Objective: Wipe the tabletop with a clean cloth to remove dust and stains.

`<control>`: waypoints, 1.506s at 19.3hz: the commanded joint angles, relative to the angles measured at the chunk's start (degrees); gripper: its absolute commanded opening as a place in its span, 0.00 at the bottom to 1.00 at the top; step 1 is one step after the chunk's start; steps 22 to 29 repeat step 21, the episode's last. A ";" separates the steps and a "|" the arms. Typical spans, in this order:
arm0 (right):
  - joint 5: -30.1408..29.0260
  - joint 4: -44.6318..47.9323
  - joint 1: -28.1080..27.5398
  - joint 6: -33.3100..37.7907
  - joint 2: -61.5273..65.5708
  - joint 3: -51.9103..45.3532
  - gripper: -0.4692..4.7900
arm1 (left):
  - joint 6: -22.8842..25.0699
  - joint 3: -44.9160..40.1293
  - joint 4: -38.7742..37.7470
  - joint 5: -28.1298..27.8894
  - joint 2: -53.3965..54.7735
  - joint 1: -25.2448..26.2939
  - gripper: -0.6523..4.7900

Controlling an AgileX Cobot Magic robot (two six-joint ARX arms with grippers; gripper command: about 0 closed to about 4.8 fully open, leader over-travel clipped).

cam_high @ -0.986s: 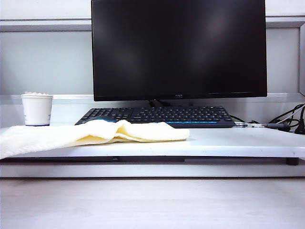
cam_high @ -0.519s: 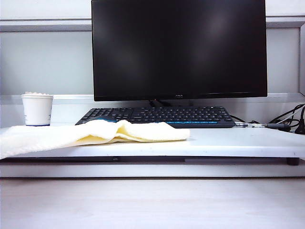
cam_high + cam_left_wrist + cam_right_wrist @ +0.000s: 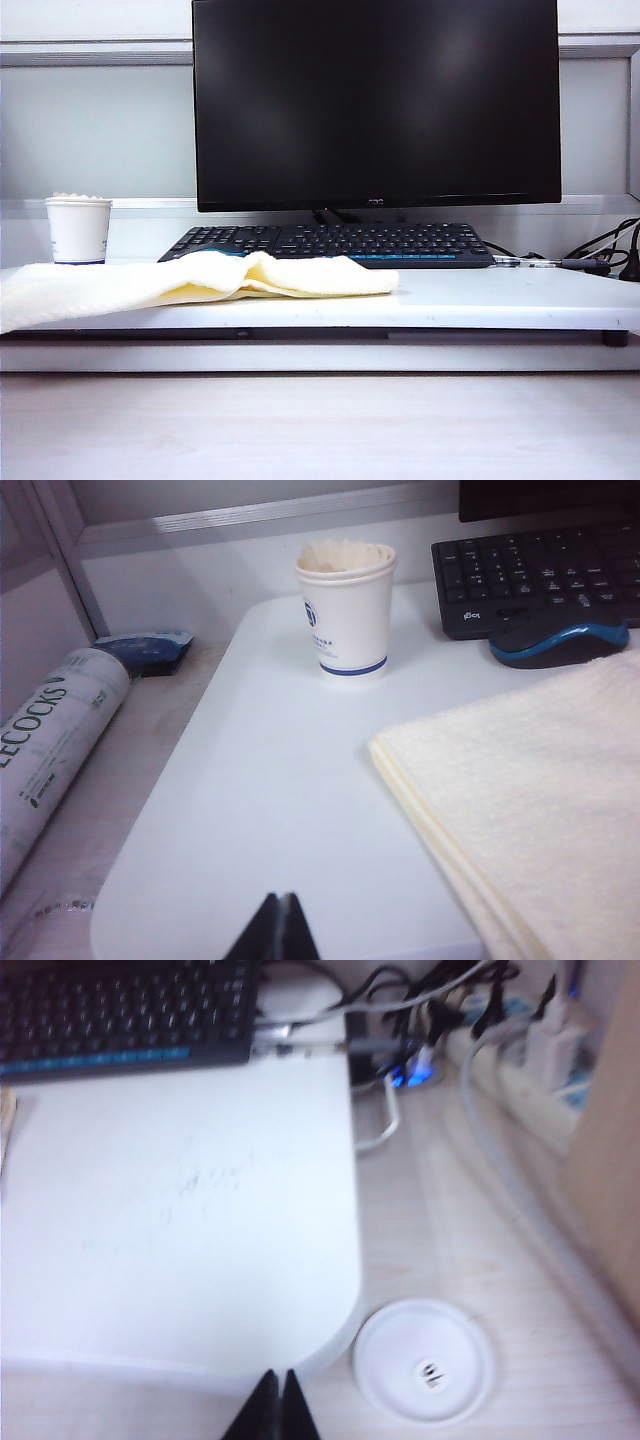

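Both grippers, left gripper [image 3: 279, 920] and right gripper [image 3: 274, 1400], hover pinched together and empty off the long white slab tabletop [image 3: 480, 295], so wiping has seemingly not begun; next calls for grasping the rumpled cream-yellow towel cloth [image 3: 190, 282].

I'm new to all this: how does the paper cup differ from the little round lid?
The paper cup stands upright on the white tabletop, tall, with a blue band. The round lid lies flat on the wood-grain surface beside the tabletop's corner, low, with a small dark mark in its centre. Both are white and round.
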 commanded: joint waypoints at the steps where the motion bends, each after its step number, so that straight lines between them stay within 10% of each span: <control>1: -5.66 2.54 0.00 -3.10 -0.22 -1.97 0.08 | 2.97 -0.02 0.81 2.64 0.04 0.07 0.11; 29: -4.50 3.96 0.13 -5.75 -0.04 -4.96 0.08 | 4.94 -0.09 -1.20 5.81 0.04 0.07 0.11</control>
